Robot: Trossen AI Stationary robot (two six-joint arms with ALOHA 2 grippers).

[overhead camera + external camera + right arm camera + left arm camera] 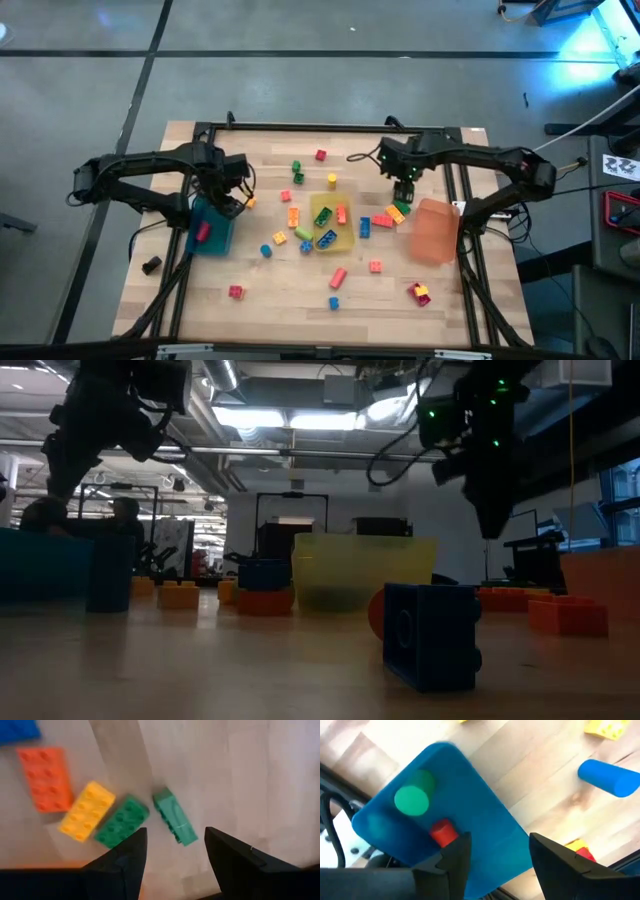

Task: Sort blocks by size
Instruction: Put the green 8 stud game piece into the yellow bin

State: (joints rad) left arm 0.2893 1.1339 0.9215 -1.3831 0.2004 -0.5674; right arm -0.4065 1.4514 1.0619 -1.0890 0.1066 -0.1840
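your right pincer [172, 852], fingers apart and empty, hangs over the teal block [174, 816]; its long axis runs 11 to 5 o'clock. left pincer [495, 857] gapes above the blue bin [445, 815].

From above I see the table [300, 290] evenly lit with blue glare at the upper right corner, while my low view is dim, backlit by ceiling lights [300, 415], and both wrist views show motion blur.
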